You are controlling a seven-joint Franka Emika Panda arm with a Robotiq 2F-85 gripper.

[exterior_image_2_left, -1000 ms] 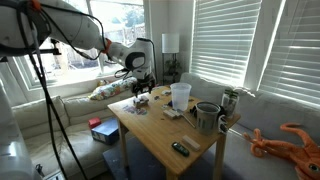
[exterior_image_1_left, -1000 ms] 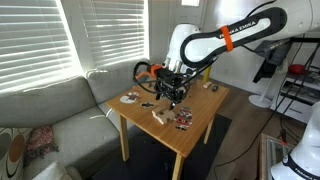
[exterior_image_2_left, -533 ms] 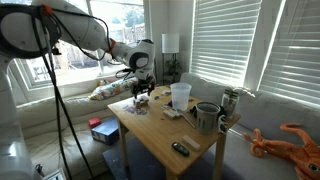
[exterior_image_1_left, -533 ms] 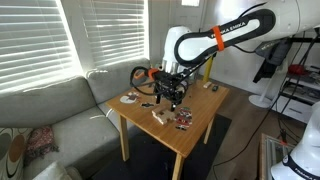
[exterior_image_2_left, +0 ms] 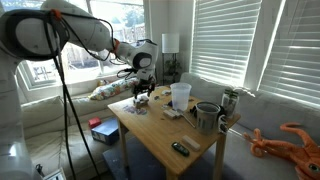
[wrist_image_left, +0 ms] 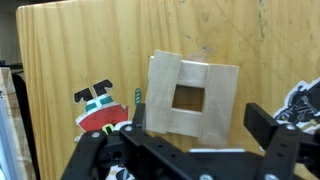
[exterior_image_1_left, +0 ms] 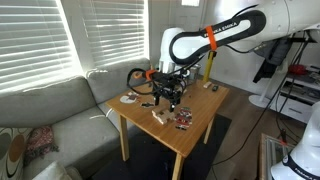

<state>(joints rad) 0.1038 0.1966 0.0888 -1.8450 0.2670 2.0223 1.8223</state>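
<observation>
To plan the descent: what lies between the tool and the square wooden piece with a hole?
Nothing; the wrist view shows the open tool directly over the wooden piece, unobstructed.

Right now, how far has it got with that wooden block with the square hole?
Barely begun, by the look of it. Done: nothing lifted; the wooden block lies flat on the table. In hand: the hand hovers open above it, empty. Left, probably: coming down, closing on the block and lifting it.

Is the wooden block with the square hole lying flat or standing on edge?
Lying flat: in the wrist view the wooden block shows its broad, holed face upward on the table.
</observation>
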